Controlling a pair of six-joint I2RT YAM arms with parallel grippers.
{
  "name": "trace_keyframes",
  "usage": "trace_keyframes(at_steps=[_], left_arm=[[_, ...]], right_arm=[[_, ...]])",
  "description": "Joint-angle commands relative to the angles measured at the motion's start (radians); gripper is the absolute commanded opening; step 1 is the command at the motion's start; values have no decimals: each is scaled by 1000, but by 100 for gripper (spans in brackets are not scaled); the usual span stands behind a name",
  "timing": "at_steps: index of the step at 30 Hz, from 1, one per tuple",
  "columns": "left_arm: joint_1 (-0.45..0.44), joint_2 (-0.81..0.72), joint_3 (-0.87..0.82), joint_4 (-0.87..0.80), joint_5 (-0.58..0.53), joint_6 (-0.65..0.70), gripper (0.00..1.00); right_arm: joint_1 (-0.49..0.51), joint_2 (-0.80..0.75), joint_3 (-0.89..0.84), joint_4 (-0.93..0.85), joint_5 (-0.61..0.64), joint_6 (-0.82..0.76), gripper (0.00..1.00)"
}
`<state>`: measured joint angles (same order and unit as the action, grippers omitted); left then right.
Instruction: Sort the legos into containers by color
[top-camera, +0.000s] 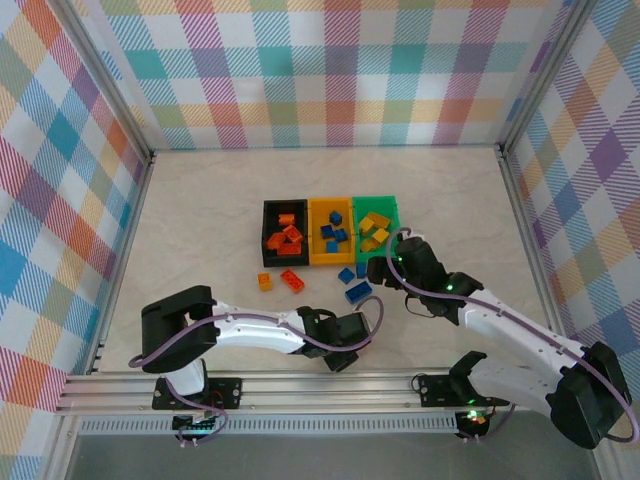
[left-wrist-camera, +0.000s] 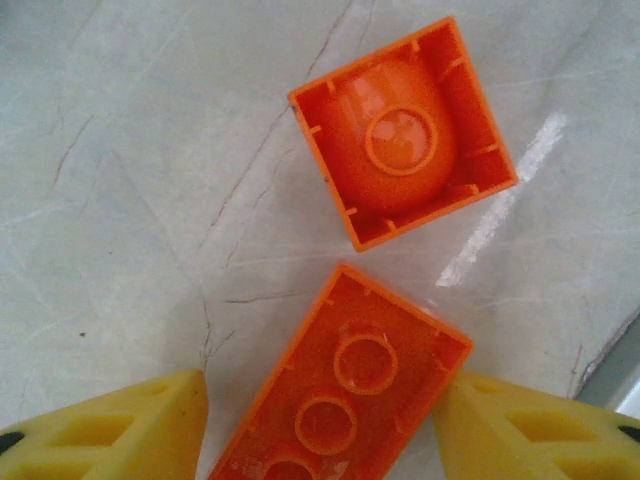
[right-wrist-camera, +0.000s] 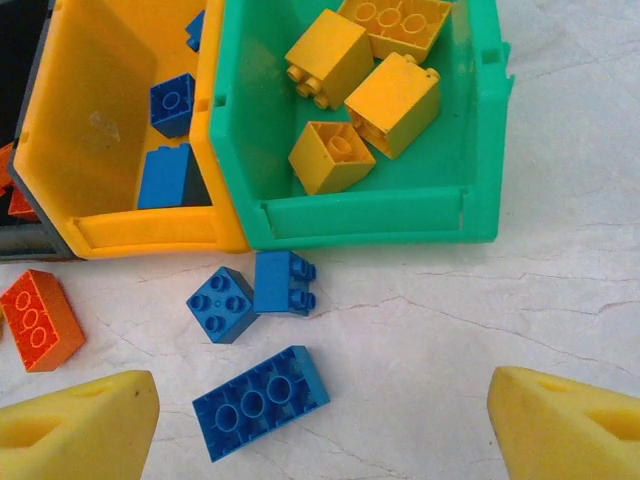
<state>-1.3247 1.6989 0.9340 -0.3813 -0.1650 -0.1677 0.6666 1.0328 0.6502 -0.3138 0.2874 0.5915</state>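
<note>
Three bins: black plastic bin (top-camera: 265, 235) holds orange studded bricks (top-camera: 285, 238), yellow-orange bin (top-camera: 331, 262) blue bricks (top-camera: 333, 233), green bin (top-camera: 377, 199) yellow bricks (top-camera: 375, 225). At their 6 o'clock my right gripper (right-wrist-camera: 322, 390) gapes; my left gripper (left-wrist-camera: 320, 400) flanks one long orange brick (left-wrist-camera: 350, 350), hold unclear.

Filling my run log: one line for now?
left gripper: astride long orange brick, grip unclear | right gripper: open near loose blue bricks

Setting: lab-type robot test cell. Marble-look table (top-camera: 200, 220); plaid walls (top-camera: 320, 70) enclosing table; aluminium rail (top-camera: 300, 385) along table's near edge.

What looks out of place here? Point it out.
Nothing visibly damaged or missorted. Seven bricks lie loose on the table before the bins: a square orange brick and two long orange bricks, all hollow side up, a yellow brick and three blue bricks.
</note>
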Motion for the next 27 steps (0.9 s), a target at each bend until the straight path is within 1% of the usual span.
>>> trace_keyframes(at_steps=[1,8,12,16,18,21,24,27], left_arm=[[-12,16,-4,-16,-55,8,53],[-15,-28,-30,-24,-127,-5,37],[-7,-66,-39,-31,-163,-29,31],[33,-145,-42,-44,-197,-64,28],[73,-203,-34,-54,-215,-90,28],[169,-298,-17,-58,-237,-138,29],[314,-367,19,-72,-231,-187,29],[457,-371,79,-80,-225,-219,31]], right_arm=[[-7,-16,-11,20,-2,10,86],[-10,-20,-10,21,-1,11,86],[-12,-18,-11,24,-1,14,86],[-12,-16,-8,30,-7,16,86],[-10,-16,-7,30,-9,15,86],[-12,-14,-7,33,-11,16,86],[-12,-14,-6,33,-13,16,86],[-12,-15,-4,32,-14,15,86]])
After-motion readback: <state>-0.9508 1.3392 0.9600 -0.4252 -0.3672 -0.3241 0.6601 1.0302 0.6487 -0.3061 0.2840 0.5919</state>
